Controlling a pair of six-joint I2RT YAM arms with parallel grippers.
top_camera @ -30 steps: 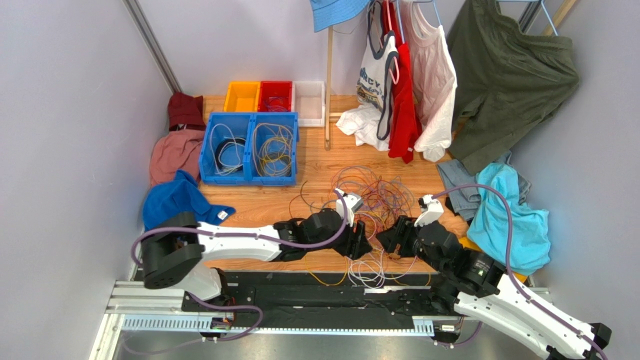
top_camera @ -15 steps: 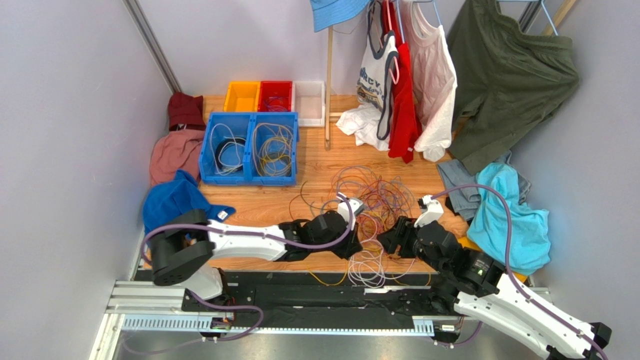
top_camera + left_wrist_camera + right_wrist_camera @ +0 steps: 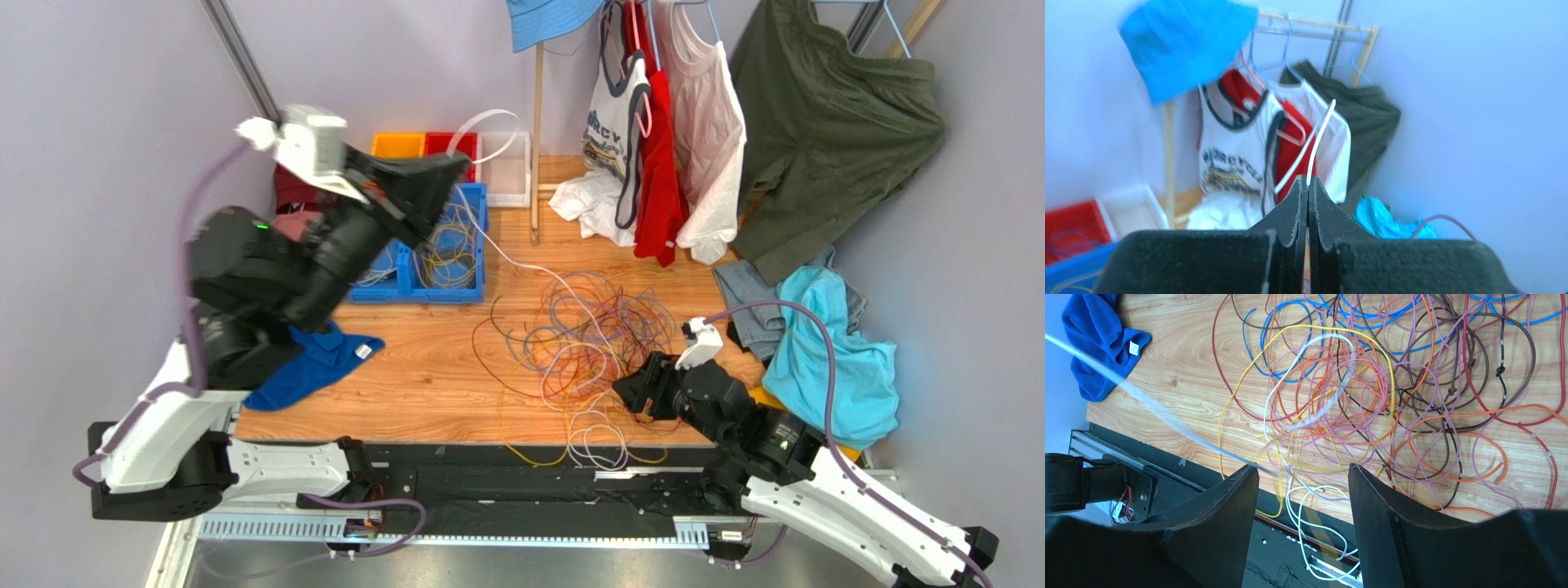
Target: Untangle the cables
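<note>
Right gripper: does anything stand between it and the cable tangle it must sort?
Nothing visible does. The open right gripper hovers at the near edge of the cable tangle. Only a white cable, held aloft by the shut left gripper, crosses in front of it.

**A:** Where do the cables (image 3: 589,337) lie?
**B:** On the table (image 3: 417,368), just beyond the right gripper (image 3: 632,392). One strand (image 3: 1168,411) runs up leftward to the left gripper (image 3: 460,172), above the bins (image 3: 405,292) at the far left.
**A:** And behind?
**B:** Clothes (image 3: 662,135) hang at the back.
</note>
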